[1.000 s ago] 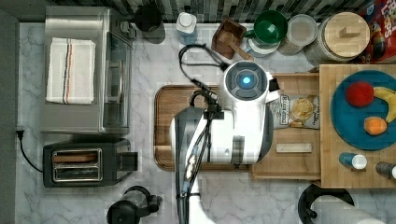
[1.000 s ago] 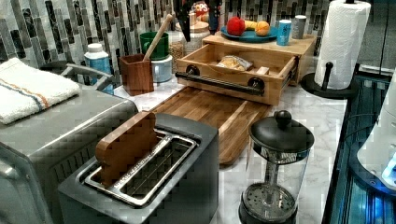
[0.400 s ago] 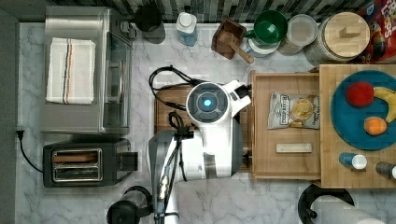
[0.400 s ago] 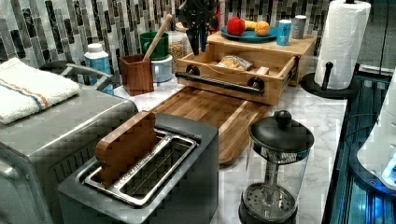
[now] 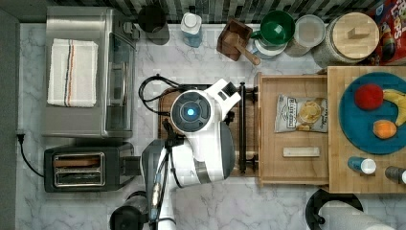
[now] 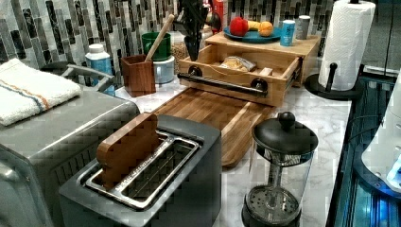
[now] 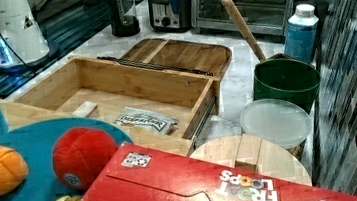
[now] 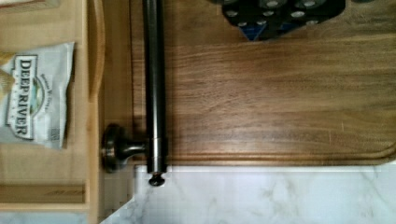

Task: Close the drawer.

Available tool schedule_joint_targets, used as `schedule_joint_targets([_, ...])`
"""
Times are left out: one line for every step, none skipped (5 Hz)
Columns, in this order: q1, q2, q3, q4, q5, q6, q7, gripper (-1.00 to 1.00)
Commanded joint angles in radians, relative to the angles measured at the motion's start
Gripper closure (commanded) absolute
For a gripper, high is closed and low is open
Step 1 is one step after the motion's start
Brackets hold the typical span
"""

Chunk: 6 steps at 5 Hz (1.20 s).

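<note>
Drawer (image 5: 292, 167) pulled open, chip bag (image 5: 301, 113) inside; gripper (image 6: 193, 45) hangs above the dark board, beside the bar handle. Fingers are nearly shut.

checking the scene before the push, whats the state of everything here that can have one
drawer: pulled open, chip bag and small pale block inside
drawer handle bar: free, nothing gripping it
toaster: wooden slice in one slot
round container: wooden lid on
white-capped bottle: capped
french press: lid on
</note>
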Motion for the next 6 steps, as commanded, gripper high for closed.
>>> schedule_joint_targets([-0.012,0.125,-0.007,-0.055,-0.008,0.080,-0.040,1.00])
schedule_joint_targets([-0.053,0.125,0.022,-0.084,-0.044,0.119,-0.049,1.00])
schedule_joint_targets([-0.048,0.131,-0.011,-0.108,-0.112,0.180,-0.073,1.00])
schedule_joint_targets([-0.066,0.138,-0.028,-0.122,-0.133,0.233,-0.110,1.00])
schedule_joint_targets([-0.083,0.151,-0.052,-0.115,-0.135,0.252,-0.192,1.00])
schedule_joint_targets([-0.110,0.161,-0.077,-0.096,-0.131,0.257,-0.279,1.00])
